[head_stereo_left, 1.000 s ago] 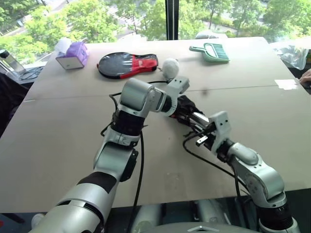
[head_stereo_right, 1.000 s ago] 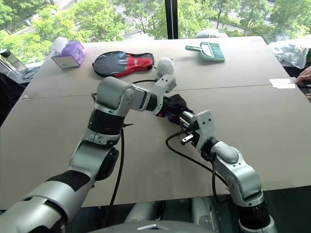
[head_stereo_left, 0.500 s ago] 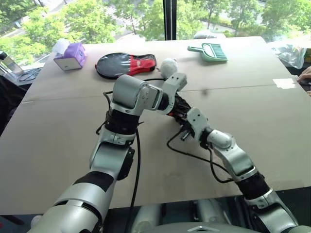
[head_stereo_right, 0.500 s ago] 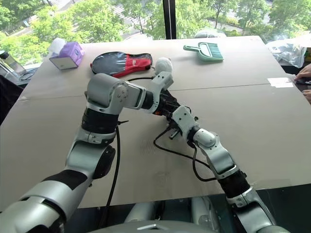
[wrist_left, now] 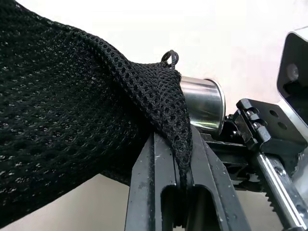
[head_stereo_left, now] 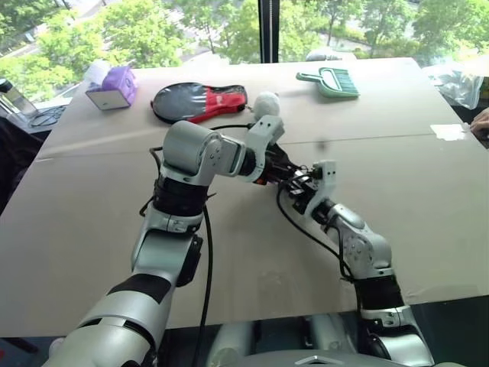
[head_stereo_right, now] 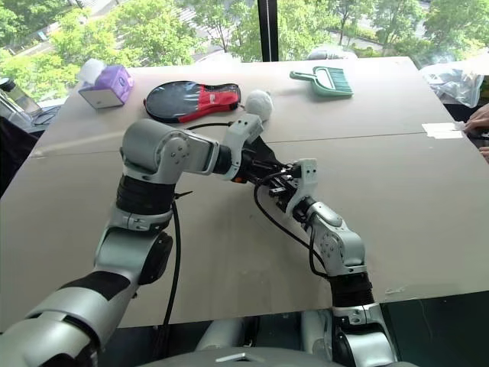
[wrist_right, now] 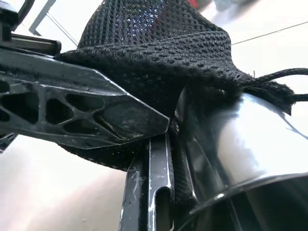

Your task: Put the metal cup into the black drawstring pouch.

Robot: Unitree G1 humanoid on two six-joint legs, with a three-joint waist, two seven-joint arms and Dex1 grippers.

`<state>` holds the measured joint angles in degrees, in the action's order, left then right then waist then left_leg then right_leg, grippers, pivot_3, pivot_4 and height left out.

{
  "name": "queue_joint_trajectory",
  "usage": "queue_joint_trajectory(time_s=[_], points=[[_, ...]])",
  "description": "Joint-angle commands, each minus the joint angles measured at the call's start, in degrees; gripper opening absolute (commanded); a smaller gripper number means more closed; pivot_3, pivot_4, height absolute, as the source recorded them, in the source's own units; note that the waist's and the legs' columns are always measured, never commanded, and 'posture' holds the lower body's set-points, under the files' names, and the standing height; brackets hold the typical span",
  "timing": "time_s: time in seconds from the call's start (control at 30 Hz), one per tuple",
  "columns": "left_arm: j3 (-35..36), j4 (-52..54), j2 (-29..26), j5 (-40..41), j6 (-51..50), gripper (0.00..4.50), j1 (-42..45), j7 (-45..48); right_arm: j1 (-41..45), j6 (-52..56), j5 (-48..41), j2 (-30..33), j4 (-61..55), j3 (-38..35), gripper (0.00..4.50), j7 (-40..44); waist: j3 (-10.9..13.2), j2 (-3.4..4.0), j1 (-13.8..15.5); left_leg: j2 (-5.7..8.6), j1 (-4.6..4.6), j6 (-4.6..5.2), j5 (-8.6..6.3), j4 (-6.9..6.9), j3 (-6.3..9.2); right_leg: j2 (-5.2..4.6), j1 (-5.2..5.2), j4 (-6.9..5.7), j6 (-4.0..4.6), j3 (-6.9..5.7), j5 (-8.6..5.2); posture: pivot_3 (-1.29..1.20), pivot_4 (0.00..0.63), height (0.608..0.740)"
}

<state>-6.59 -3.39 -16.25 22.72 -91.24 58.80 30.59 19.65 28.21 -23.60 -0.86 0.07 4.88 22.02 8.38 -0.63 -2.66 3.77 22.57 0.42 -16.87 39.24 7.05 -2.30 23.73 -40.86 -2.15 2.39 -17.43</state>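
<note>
Left wrist view puts the left gripper (wrist_left: 175, 192) at the bottom, its two black fingers pinched together on a fold at the rim of the black drawstring pouch (wrist_left: 62, 110), the mesh draped up and away from the fingertips. Just past those fingertips sits the metal cup (wrist_left: 202, 103), its leading end tucked under the edge of the mesh while its other end stands clear of the bag. The right gripper (wrist_right: 159, 192) is closed narrow on the cup (right wrist view shows the shiny wall pressed against one finger, with the mesh bunched over the cup just ahead of the fingertips). In the head views the two grippers meet nose to nose above the table (head_stereo_left: 92, 229), with pouch and cup between them.

The step in hand looks to be insertion: the cup has entered the mouth and is only partly inside. The next move calls for the right arm to push the cup deeper along its own axis while the left holds the rim open and steady, then a release once the mesh covers it
</note>
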Motion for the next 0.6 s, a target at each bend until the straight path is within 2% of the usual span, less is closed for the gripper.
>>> queue_joint_trajectory(time_s=[0.03,0.13,0.23,0.37,0.6], points=[[1.02,0.46,-0.41,1.08,1.23,0.00,0.89,0.02,1.71,-6.28,12.76,4.57,-1.50,9.60,0.08,-0.53,0.00,0.00,-0.13,0.00,0.00,0.00,0.00,0.00,-0.01,0.00,0.01,0.00,0.00,0.01,0.00,0.00,0.150,0.740],[0.44,-0.56,-1.04,0.60,2.40,0.00,0.46,-0.19,1.55,-6.19,13.95,5.33,-1.28,9.87,0.08,-1.06,0.00,0.00,-0.23,-0.01,0.00,0.00,0.00,-0.02,0.00,0.02,0.01,-0.01,0.00,-0.01,0.00,0.00,0.150,0.740],[0.23,-1.04,-1.05,0.70,2.81,0.00,0.14,-0.27,0.25,-4.87,9.98,5.05,-3.59,7.24,0.87,1.39,0.00,-0.01,-0.18,-0.01,0.00,0.00,0.00,0.01,0.00,0.00,-0.01,0.00,0.00,-0.01,0.00,0.00,0.150,0.740],[-0.01,-1.05,-1.08,0.95,3.14,0.00,0.03,-0.21,-0.03,-1.95,10.41,5.09,-5.86,5.41,2.70,-1.24,0.00,0.00,-0.04,0.00,0.01,0.00,0.00,0.01,0.00,-0.01,0.00,0.00,0.00,-0.01,0.00,0.00,0.150,0.740],[-0.09,-1.60,-1.05,0.99,3.44,0.00,0.22,-0.23,-4.58,8.35,6.04,8.06,-17.04,2.70,2.70,-1.05,0.00,0.00,0.13,-0.01,0.02,0.00,0.00,0.00,0.02,-0.01,0.00,0.01,0.00,-0.01,0.00,0.00,0.150,0.740]])
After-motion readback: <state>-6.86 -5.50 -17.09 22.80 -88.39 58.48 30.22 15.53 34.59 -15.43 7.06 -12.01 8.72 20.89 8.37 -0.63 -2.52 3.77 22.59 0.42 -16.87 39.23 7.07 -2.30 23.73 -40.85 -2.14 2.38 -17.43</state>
